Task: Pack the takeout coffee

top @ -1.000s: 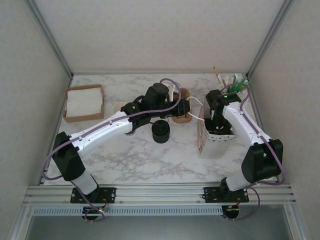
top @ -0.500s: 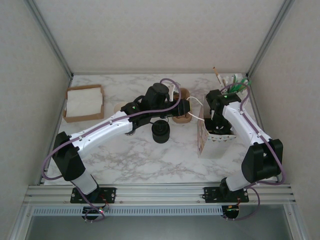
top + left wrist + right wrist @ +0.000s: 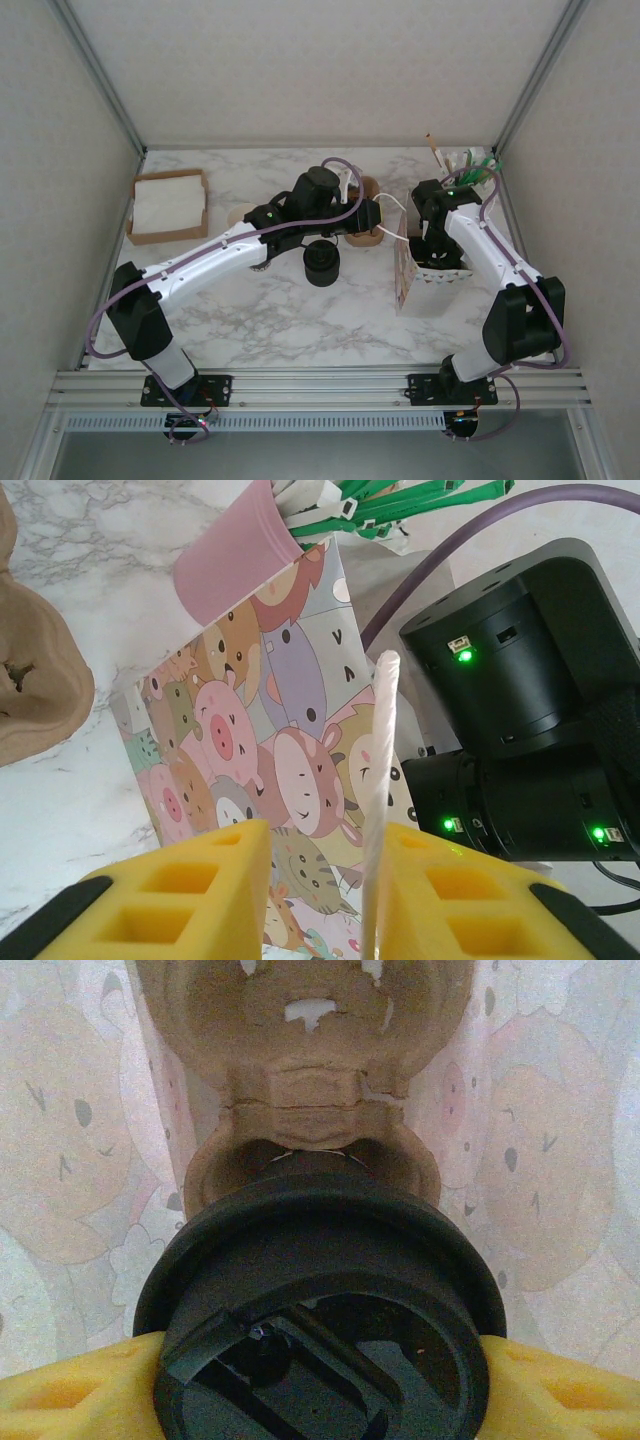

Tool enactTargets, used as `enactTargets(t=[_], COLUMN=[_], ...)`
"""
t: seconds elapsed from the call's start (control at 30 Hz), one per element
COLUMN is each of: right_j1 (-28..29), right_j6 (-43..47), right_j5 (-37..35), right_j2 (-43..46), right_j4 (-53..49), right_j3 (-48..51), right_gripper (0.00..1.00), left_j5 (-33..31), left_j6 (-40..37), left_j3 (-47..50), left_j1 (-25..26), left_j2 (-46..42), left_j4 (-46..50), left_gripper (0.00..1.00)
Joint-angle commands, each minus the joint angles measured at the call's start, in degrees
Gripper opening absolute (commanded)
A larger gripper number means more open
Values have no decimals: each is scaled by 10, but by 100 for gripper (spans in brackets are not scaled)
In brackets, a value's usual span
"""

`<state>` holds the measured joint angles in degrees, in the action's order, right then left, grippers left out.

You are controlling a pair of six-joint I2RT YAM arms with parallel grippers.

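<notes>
Hanging inside the cartoon-print paper bag (image 3: 60, 1160), the takeout coffee (image 3: 320, 1260) is held by your right gripper (image 3: 320, 1385), whose yellow fingers are closed against the black lid from either side. Beyond the lid, a pulp carrier (image 3: 300, 1090) lies between the bag's walls. Whether the cup's base has reached one of its wells is hidden by the lid.

Your left gripper (image 3: 325, 880) is by the bag's mouth with its jaws part-way apart. The white bag handle (image 3: 380, 780) runs between them, against one finger rather than pinched — hooked, as far as you can tell.

You are well along, I'd judge: the bag is opened and the coffee is inside it. What looks left is to seat the cup in the carrier, let go of the lid, lift the right arm out and free the handle.
</notes>
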<state>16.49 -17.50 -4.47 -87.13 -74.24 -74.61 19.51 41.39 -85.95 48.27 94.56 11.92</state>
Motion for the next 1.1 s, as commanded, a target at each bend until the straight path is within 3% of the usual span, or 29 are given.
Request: enactTargets(t=[0.0,0.83,1.07], right_j1=[-2,-3,-3], right_j6=[5,-2,-3], right_j5=[7,5,1], right_j2=[-10,-16,-8], right_j4=[5,2,-7], right_j3=[12,18,9], right_gripper=[71,72,76], left_j5=[-11,-10,-2], left_j6=[2,3,6], left_j3=[-20,-18,-20], left_j1=[3,3,4], left_j2=[3,-3,-5], left_j4=[3,1,-4], left_gripper=[32,33,41])
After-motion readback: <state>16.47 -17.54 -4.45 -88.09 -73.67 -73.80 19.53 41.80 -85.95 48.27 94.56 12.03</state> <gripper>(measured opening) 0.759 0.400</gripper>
